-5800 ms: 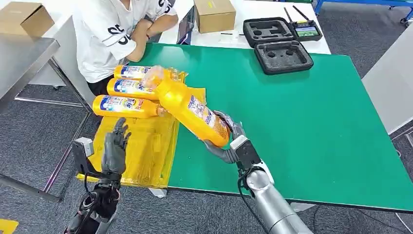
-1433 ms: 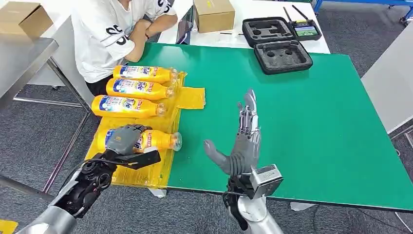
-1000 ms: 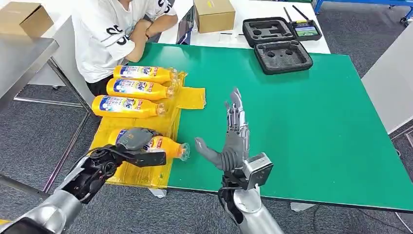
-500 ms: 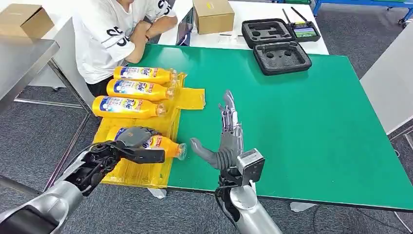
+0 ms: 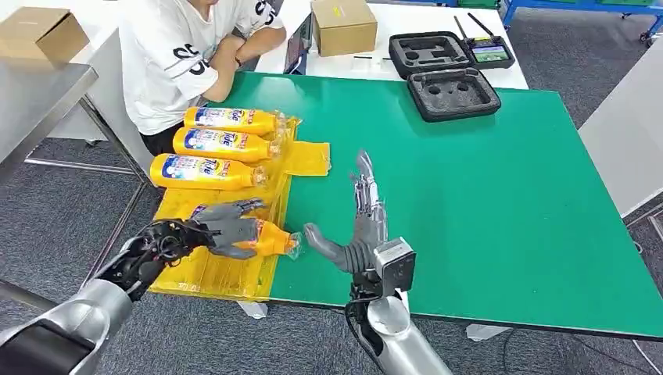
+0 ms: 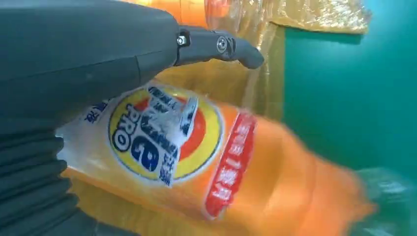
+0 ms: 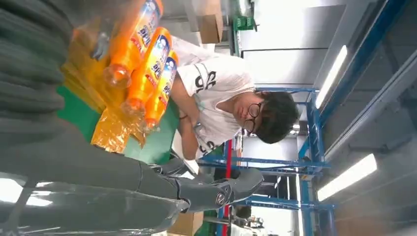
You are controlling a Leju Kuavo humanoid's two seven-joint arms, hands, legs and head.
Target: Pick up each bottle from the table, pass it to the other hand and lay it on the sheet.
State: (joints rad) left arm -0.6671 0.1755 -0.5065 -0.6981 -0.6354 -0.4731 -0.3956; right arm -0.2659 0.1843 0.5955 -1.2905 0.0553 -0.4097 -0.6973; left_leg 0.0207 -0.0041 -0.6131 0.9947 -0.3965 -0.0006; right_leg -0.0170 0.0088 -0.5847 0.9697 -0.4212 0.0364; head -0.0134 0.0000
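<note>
Three orange bottles lie side by side on the yellow sheet at the green table's left edge. A fourth orange bottle lies on the sheet nearer to me, its cap pointing right. My left hand lies over its label end with the fingers stretched out and spread. The left wrist view has that bottle close under the palm, with a finger held straight above it. My right hand stands open above the green table just right of the cap, fingers up, thumb toward the bottle.
A person in a white shirt sits at the table's far left corner, arms folded. At the back stand a cardboard box, a black foam case and a handheld controller. A grey side table stands to the left.
Earlier my right hand held the bottle; my left hand then gripped it and laid it on the sheet. Now the left fingers have straightened off it, and the right hand has opened and risen.
</note>
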